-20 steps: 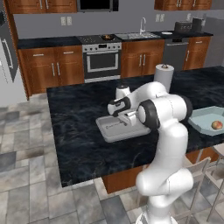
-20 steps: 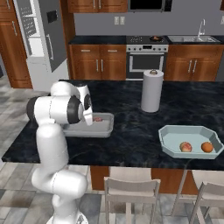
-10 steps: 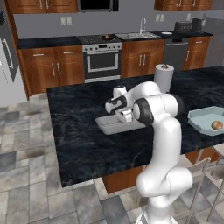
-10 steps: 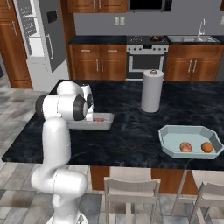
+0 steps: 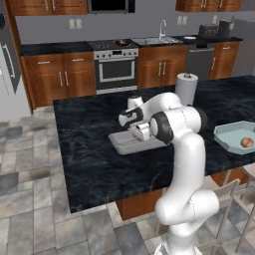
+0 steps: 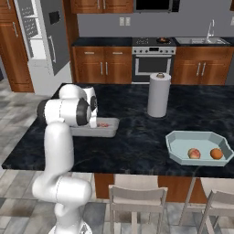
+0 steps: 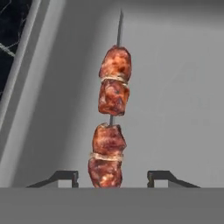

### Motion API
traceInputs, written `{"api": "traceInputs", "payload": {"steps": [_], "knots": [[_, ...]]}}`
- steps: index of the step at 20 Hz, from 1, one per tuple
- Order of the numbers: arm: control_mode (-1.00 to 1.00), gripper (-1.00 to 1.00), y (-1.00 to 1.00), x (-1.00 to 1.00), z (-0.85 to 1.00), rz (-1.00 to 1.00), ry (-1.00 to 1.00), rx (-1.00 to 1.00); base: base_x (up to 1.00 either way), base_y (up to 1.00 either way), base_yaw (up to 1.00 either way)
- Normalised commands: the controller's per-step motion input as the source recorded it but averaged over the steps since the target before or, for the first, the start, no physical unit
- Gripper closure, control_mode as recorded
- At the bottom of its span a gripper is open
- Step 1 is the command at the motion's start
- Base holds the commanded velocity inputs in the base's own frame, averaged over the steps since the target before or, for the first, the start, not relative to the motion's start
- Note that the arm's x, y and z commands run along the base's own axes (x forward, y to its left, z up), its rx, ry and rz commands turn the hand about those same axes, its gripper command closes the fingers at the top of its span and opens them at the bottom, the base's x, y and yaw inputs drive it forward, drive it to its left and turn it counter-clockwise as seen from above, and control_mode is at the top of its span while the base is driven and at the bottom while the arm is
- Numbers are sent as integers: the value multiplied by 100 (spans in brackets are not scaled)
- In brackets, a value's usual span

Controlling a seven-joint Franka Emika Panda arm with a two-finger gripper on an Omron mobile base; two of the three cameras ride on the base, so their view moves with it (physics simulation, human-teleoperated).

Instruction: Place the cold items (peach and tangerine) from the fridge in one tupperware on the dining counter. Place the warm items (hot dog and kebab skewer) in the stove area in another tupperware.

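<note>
The claw (image 7: 113, 178) is open a bit with its tips apart around the kebab skewer (image 7: 111, 120), which lies flat in the grey tupperware (image 5: 119, 144) near the bench's (image 5: 89, 164) left end so warm food sits together.

The kebab skewer (image 7: 110, 127) lies between the spread gripper (image 7: 113, 177) fingertips; the grey tupperware (image 5: 119, 142) walls hem it, and open bench (image 5: 89, 164) surrounds them.

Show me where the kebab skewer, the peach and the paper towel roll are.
kebab skewer (image 7: 113, 97): hand view, on the second meat chunk from the top.
peach (image 6: 194, 153): right base view, middle of the fruit.
paper towel roll (image 6: 158, 96): right base view, middle of the white side.
</note>
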Motion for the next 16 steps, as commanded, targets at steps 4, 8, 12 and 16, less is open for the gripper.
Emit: {"api": "traceInputs", "payload": {"steps": [4,8,12,16], "knots": [[-100,-100,-9,-30,0,-2,-10,0,0,0,0],[-100,-100,-7,-35,10,-6,-11,0,0,0,0],[-100,-100,0,-45,37,-11,-11,0,0,0,0],[-100,-100,0,-48,56,-12,-11,0,0,0,0]]}}
